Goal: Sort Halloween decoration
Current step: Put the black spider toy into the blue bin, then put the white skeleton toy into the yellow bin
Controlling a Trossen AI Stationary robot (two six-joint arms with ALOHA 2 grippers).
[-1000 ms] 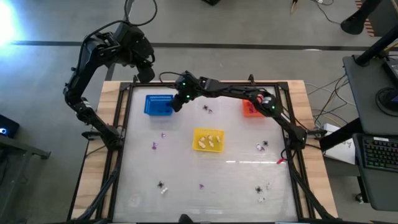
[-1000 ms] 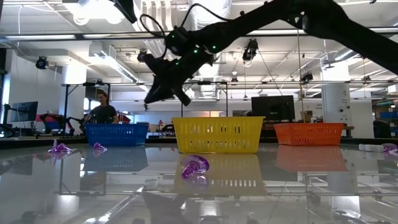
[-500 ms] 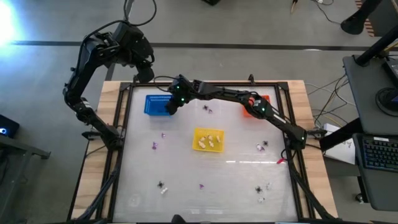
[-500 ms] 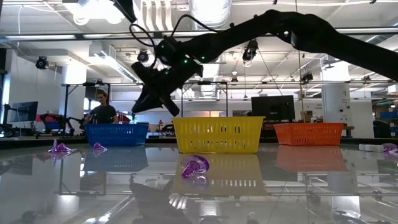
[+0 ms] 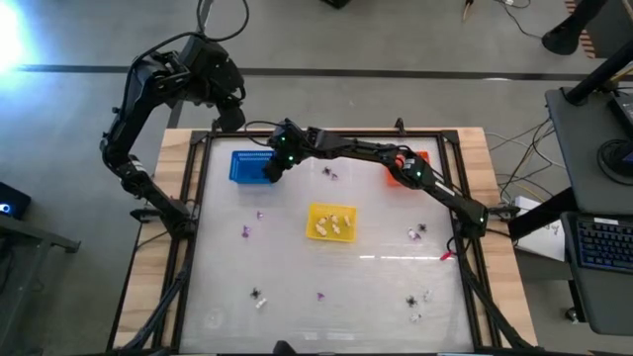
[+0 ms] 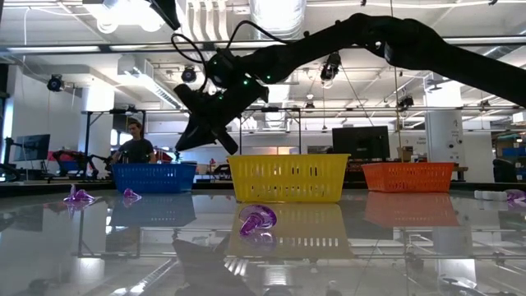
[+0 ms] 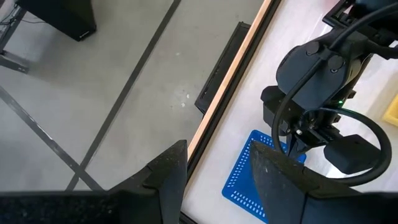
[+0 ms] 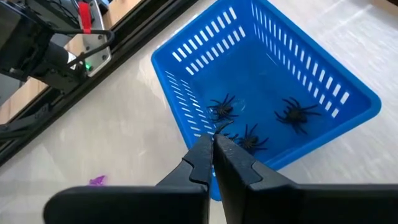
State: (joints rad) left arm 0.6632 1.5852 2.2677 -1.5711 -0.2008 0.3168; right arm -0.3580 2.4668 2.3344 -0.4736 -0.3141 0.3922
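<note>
Two dark jointed arms with black cables and small green lights.

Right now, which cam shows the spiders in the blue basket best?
Right wrist view: three black spiders show on the blue basket floor, past the shut right claw. High and left wrist views show only the basket; low view just its wall.
</note>
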